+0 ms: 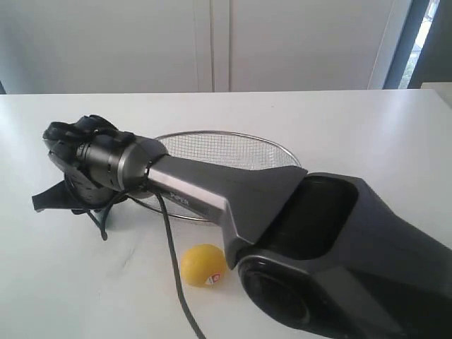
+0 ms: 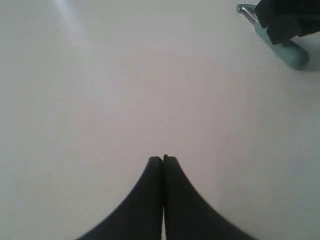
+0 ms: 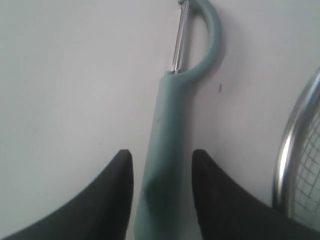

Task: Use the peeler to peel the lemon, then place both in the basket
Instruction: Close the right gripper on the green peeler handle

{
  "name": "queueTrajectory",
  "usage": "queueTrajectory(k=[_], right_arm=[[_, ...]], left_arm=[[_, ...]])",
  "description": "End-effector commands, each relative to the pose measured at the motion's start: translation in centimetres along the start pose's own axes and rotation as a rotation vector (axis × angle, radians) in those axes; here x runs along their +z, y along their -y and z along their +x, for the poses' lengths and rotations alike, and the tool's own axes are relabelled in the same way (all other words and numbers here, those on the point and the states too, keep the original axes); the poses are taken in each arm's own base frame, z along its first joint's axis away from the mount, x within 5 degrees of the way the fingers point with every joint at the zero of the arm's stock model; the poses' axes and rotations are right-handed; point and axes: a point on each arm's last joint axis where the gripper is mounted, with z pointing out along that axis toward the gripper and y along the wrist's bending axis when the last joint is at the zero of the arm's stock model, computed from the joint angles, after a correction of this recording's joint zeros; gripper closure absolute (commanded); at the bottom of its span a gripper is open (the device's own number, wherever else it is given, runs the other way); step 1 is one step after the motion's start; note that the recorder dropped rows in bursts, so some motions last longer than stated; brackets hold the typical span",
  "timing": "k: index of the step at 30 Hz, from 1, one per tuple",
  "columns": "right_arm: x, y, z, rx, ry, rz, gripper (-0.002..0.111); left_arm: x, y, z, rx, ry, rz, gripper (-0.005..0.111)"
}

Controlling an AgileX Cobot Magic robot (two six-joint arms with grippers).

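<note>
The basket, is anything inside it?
Nothing in the part of the basket that shows, only bare wire mesh. The right arm covers its near side, so that bit is hidden. The lemon sits outside, on the table.

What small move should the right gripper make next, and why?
Probably it should close. The right gripper is open, with one finger on each side of the peeler, whose teal handle lies flat on the table between them and is not yet gripped. The lemon lies outside the basket, so it seems sensible to take the tool first.
</note>
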Motion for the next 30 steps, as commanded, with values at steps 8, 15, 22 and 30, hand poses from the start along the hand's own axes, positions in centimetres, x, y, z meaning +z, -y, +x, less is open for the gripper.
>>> queueTrajectory(k=[8,15,22,30], right_arm=[[1.4,0.1,0.6,-0.01,0.005,0.007,0.07],[1.8,0.1,0.9,-0.007,-0.014,0.012,0.07],[1.8,0.2,1.1,-0.003,-0.031,0.015,0.089],[1.8,0.3,1.2,-0.003,-0.044,0.026,0.108]], left_arm=[[0.1,0.0,0.3,0.0,-0.013,-0.001,0.107],[0.1,0.0,0.3,0.0,-0.013,-0.001,0.107],[0.1,0.0,0.3,0.0,-0.013,-0.001,0.107],[0.1,0.0,0.3,0.0,-0.013,-0.001,0.107]])
